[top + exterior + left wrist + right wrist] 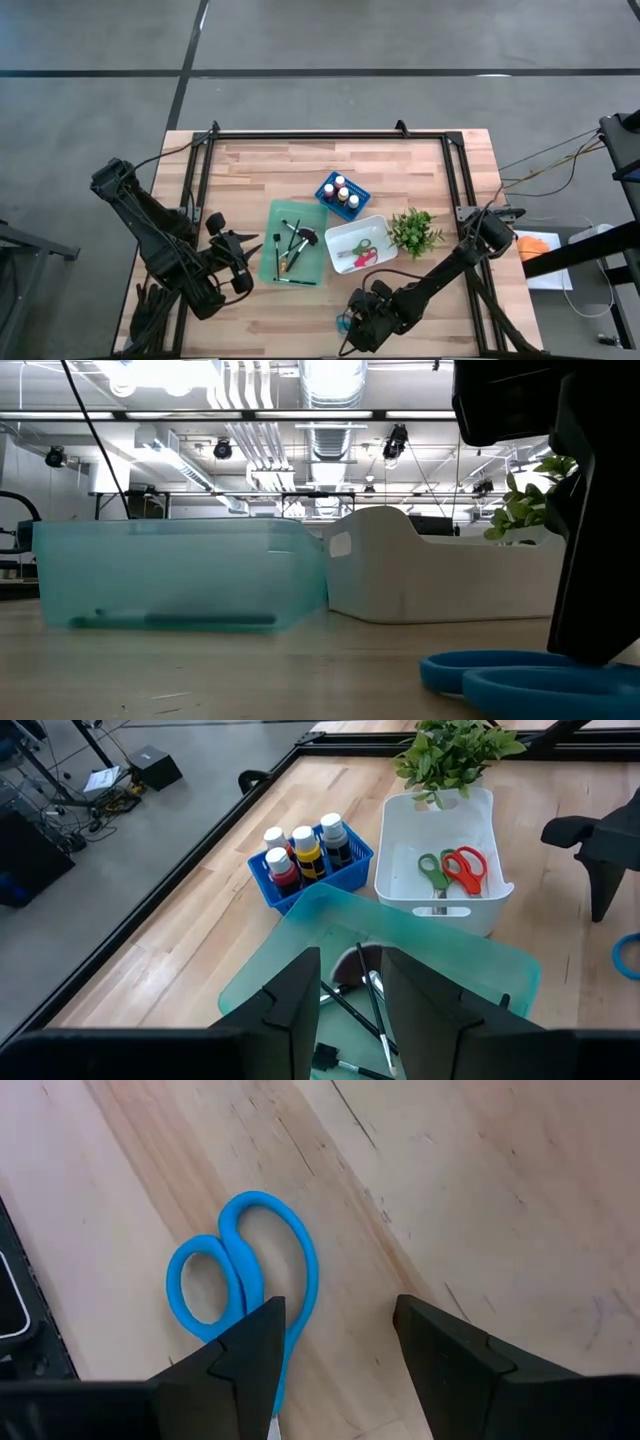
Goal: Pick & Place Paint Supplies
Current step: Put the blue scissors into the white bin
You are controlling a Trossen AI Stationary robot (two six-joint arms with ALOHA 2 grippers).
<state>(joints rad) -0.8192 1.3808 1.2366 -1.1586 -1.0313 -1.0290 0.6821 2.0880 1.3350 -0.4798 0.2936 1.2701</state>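
Right pincer [335, 1350] spread apart, just over the tabletop [480, 1200] — blue scissors [245, 1280] beside one finger; left pincer [350, 995] apart, empty.

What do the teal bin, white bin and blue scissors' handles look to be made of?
Teal bin: translucent, frosted-looking plastic; a dark brush shows through its wall. White bin: opaque, smooth plastic with moulded rounded corners. Blue scissors: handles look like glossy moulded plastic; blades hidden behind the open right gripper.

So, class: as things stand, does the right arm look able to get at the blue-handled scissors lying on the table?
Probably yes. The right gripper hangs just above the blue-handled scissors with its jaws open, one finger over a handle loop. The scissors lie flat on bare wood and nothing covers them, though flat handles may be awkward to pinch.
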